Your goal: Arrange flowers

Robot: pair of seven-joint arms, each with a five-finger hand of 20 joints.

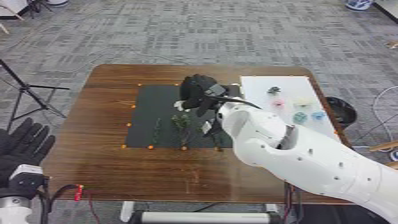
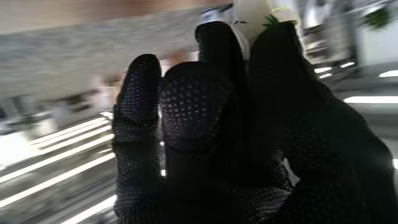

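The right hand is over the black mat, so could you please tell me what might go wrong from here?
The right hand has a pale thing with a bit of green at its fingertips, which might slip or get crushed.
Green stems lie on the black mat near that hand, so a low sweep could drag them.
The right arm passes close to the white sheet; swinging outward, it might brush the coloured pieces there.

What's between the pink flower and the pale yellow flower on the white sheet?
In the head view, the stretch between the pink flower and the pale yellow flower is just the white sheet's own surface.
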